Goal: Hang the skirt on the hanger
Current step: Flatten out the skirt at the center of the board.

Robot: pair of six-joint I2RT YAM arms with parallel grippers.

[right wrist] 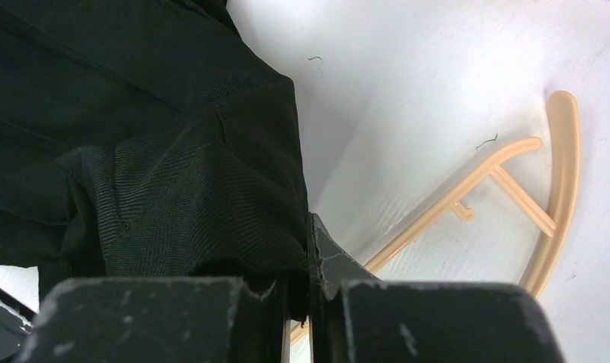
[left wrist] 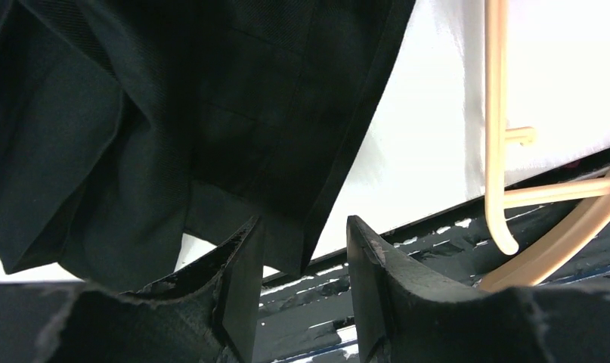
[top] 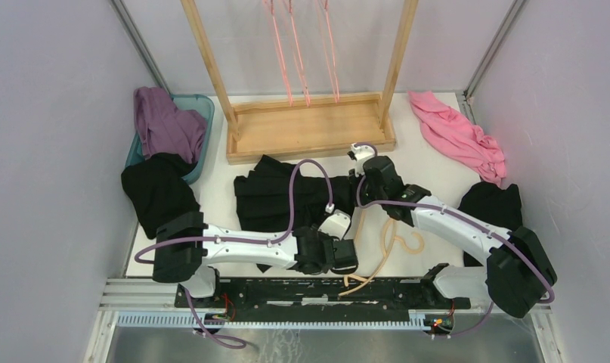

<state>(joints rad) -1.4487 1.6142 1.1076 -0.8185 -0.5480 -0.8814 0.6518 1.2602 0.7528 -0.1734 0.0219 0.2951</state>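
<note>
Left gripper [left wrist: 301,257], jaws apart, with the skirt [left wrist: 173,113] hem seen between them; hanger [left wrist: 496,151] at right on the table [left wrist: 438,113].

Robot lab test cell. Plain pale walls [top: 44,113] box in white table [top: 217,200]. Alu rail [top: 135,291] w/ cabled arm [top: 241,246] at near edge, wooden rack [top: 309,128] far side.

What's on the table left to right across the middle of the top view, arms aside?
left black garment → skirt → hanger → right black garment
</note>
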